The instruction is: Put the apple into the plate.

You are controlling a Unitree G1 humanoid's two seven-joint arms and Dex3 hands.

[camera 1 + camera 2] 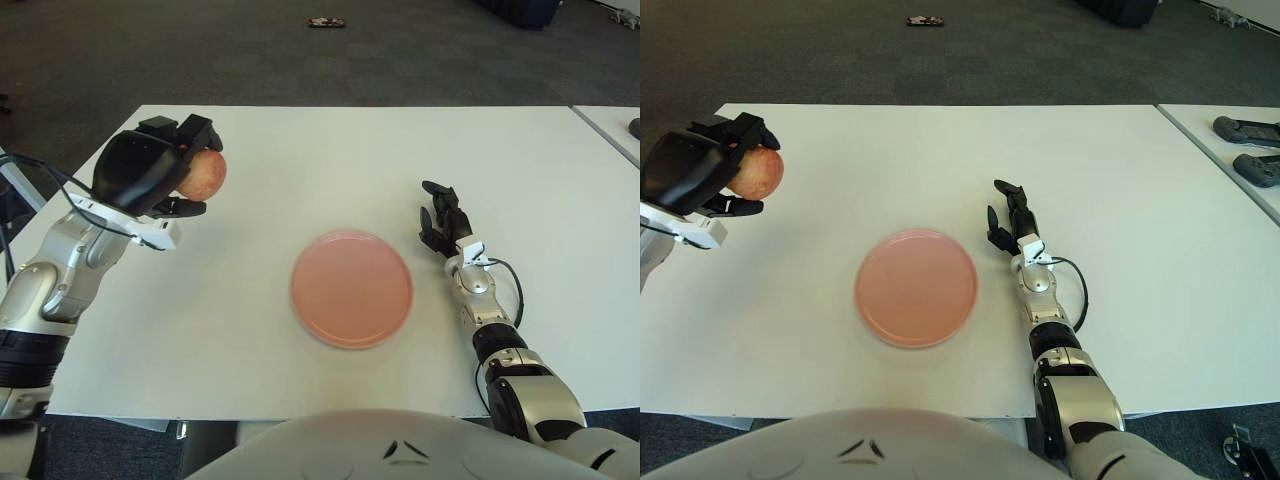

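A pale red-yellow apple (pixel 203 175) is held in my left hand (pixel 170 172), whose black fingers are shut around it. Hand and apple hang above the table, well to the left of the plate and a little farther back. The round pink plate (pixel 351 288) lies flat near the middle of the white table (pixel 330 160), with nothing on it. To the right of the plate shows my right hand (pixel 443 217), its fingers spread and holding nothing.
A second white table (pixel 1230 150) at the right carries dark controllers (pixel 1247 130). Dark carpet lies beyond the far edge, with a small object (pixel 326 21) on it. The table's left edge runs close under my left forearm.
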